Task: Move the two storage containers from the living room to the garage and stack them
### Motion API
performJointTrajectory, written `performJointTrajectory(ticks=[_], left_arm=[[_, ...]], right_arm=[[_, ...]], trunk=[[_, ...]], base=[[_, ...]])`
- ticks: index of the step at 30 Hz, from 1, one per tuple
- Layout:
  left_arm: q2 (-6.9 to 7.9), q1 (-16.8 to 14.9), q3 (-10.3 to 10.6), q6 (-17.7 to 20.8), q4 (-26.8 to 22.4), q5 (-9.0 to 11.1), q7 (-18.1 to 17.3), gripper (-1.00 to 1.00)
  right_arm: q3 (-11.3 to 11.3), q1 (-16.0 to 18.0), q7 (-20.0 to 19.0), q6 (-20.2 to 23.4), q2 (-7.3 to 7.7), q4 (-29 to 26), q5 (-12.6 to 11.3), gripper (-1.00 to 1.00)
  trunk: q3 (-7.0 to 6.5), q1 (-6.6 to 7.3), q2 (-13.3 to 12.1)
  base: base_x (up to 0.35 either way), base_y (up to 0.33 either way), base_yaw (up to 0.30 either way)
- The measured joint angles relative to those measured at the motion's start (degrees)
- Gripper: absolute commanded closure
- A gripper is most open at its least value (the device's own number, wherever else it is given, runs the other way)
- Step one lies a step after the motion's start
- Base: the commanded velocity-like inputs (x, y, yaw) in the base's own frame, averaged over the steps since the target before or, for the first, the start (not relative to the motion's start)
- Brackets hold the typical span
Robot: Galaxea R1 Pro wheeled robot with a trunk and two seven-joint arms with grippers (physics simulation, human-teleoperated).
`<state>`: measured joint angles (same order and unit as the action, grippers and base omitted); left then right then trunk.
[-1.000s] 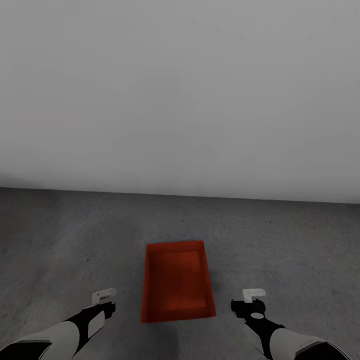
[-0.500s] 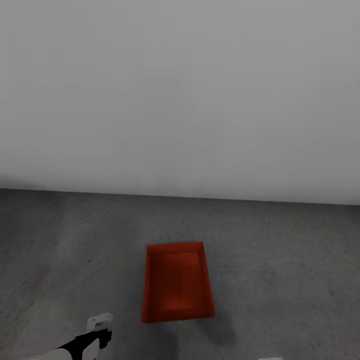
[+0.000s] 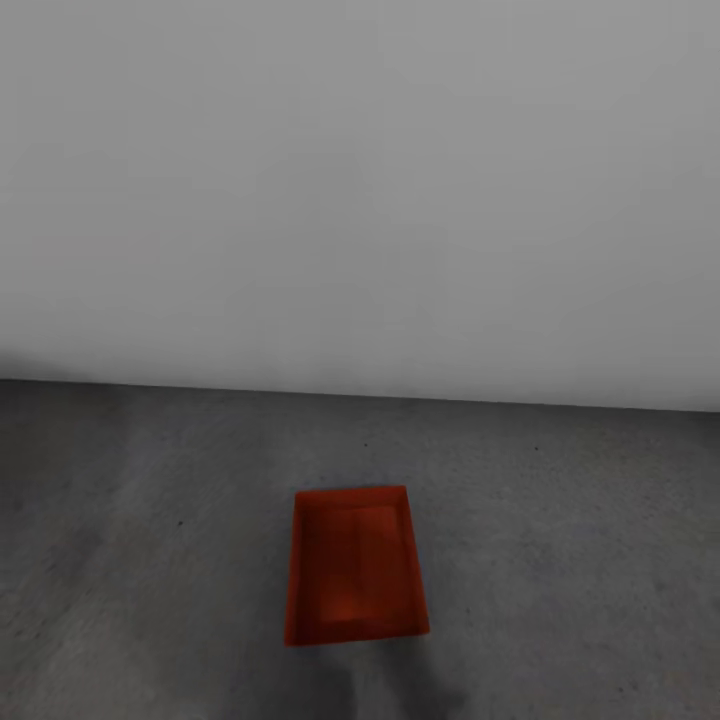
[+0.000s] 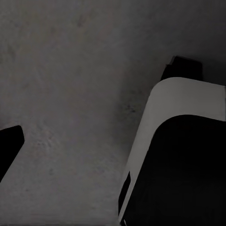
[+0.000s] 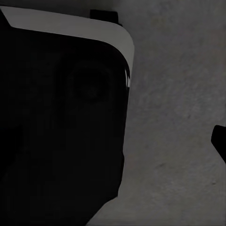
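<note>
An orange-red storage container (image 3: 355, 566), open-topped and with nothing in it, rests flat on the dark grey mottled concrete floor (image 3: 150, 520) of the garage, a little way out from a plain white-grey wall (image 3: 360, 200). In the left wrist view one dark fingertip (image 4: 9, 146) of my left gripper sits at the picture's edge over bare concrete. The right wrist view likewise has one dark fingertip (image 5: 219, 141) at its edge. Nothing lies between the fingers of either gripper. Neither gripper touches the container.
My own white and black body (image 4: 183, 150) stands close beside the left gripper, and the same body (image 5: 61, 117) is beside the right one. Concrete floor spreads on both sides of the container and up to the wall.
Both arms have pulled back toward me and dropped out of the head view. The container has stayed where it was on the floor.
</note>
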<state>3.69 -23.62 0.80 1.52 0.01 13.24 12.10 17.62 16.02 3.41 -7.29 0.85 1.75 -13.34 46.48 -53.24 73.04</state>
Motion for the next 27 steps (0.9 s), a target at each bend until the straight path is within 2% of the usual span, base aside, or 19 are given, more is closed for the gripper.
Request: performJointTrajectory(ticks=[14,27], left_arm=[[-0.43,3.3,0.0,0.0,0.0,-0.1,-0.1,-1.0],[-0.53,5.5,0.0,-0.1,0.0,-0.2,-0.1,-1.0]], right_arm=[[0.0,-0.1,-0.1,0.1,0.05,0.0,0.0,-1.0],[0.0,-1.9,-0.1,0.0,-0.02,0.0,0.0,-1.0]], trunk=[[-0.05,0.0,0.0],[-1.08,0.0,0.0]], base=[[0.0,0.0,0.0],[0.0,0.0,0.0]])
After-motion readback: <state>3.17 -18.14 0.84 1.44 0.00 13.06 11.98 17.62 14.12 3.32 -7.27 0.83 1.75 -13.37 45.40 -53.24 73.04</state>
